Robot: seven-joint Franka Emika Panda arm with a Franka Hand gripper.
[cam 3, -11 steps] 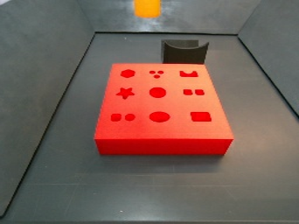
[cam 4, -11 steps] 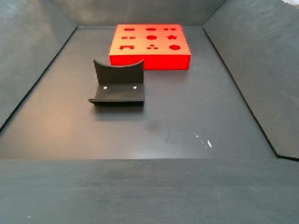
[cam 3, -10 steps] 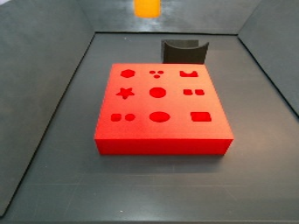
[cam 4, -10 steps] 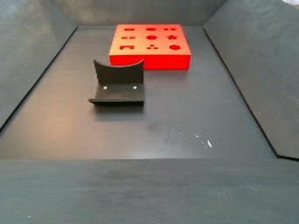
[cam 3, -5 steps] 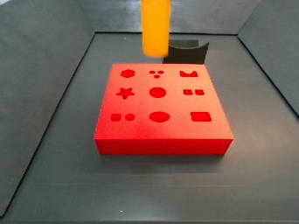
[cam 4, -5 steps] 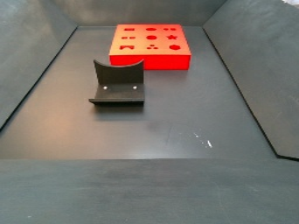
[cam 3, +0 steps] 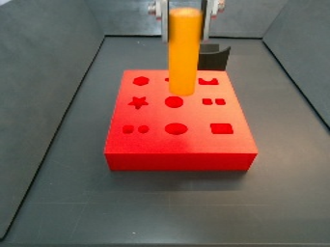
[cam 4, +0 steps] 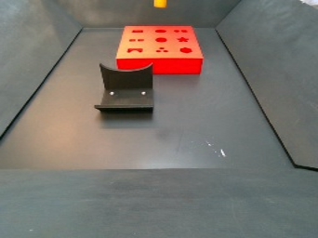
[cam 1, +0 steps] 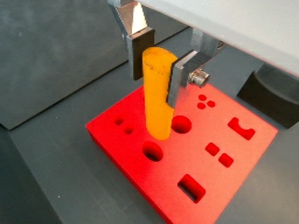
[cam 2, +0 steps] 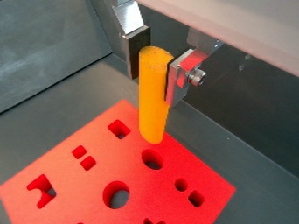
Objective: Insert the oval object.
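Pincer [cam 1: 163, 61] clamped on the oval object [cam 1: 158, 94] — peg hanging upright, above the red block [cam 1: 187, 149]

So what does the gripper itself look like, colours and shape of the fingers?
The gripper has two flat silver metal finger plates with dark pads on their inner faces. One plate carries a small screw or bolt head on its side. A pale grey body sits above. No cables or markings show.

A flat red block with shaped holes [cam 3: 179, 121] lies on the dark floor. A dark L-shaped fixture [cam 4: 125, 88] stands near it, apart.
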